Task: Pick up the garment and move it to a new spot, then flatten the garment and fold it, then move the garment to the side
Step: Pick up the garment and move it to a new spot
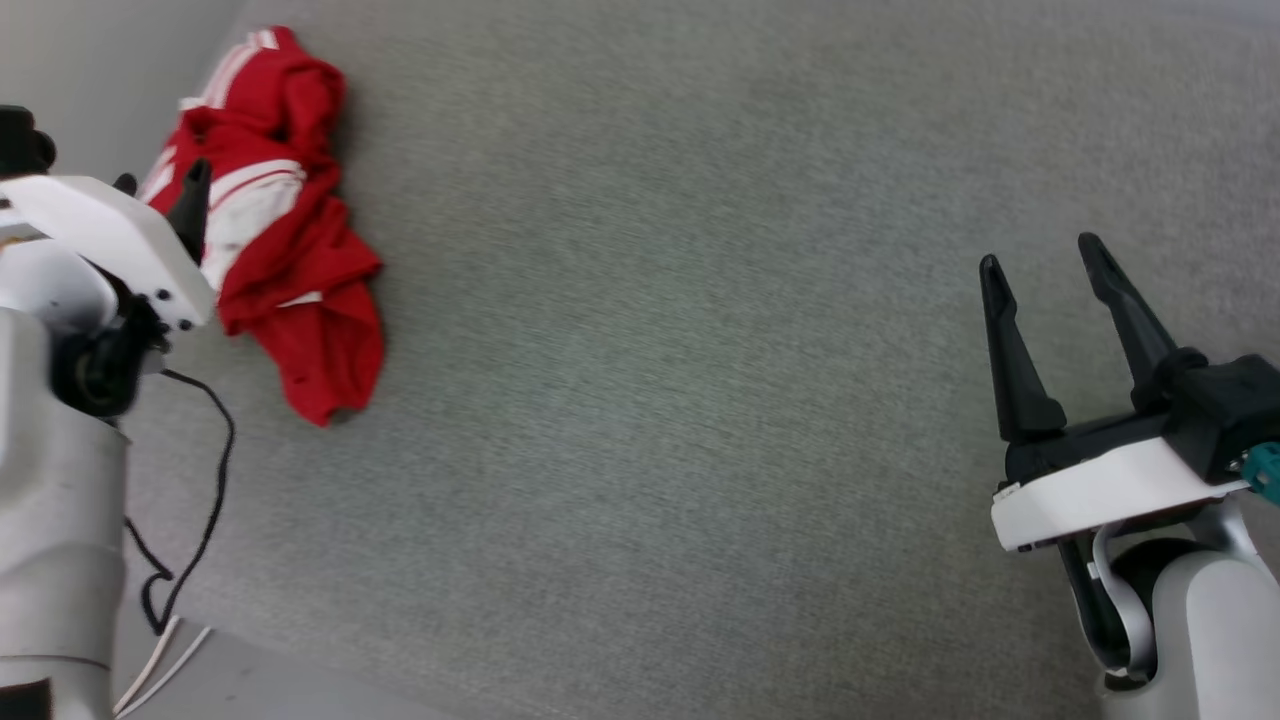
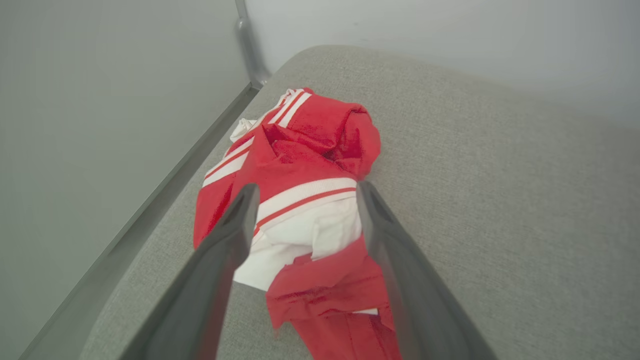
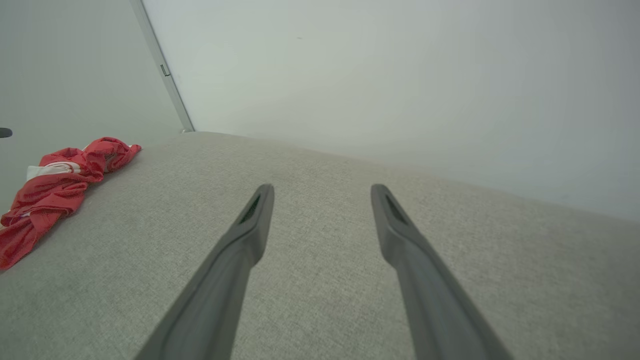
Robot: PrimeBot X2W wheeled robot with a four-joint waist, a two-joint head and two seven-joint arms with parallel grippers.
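A: "Lying where, exactly, was the garment [image 1: 280, 250]?"

B: "It sat crumpled in a heap at the far left of the grey fabric surface [image 1: 700, 400], close to the edge by the wall, with a white sleeve end and striped trim on top."

A: "And the left gripper [image 2: 306, 187]?"

B: "It hung over the heap, fingers spread wide with the white patch between them, pinching nothing."

A: "The right gripper [image 1: 1040, 252]?"

B: "It stood well apart over bare fabric, also spread and empty."
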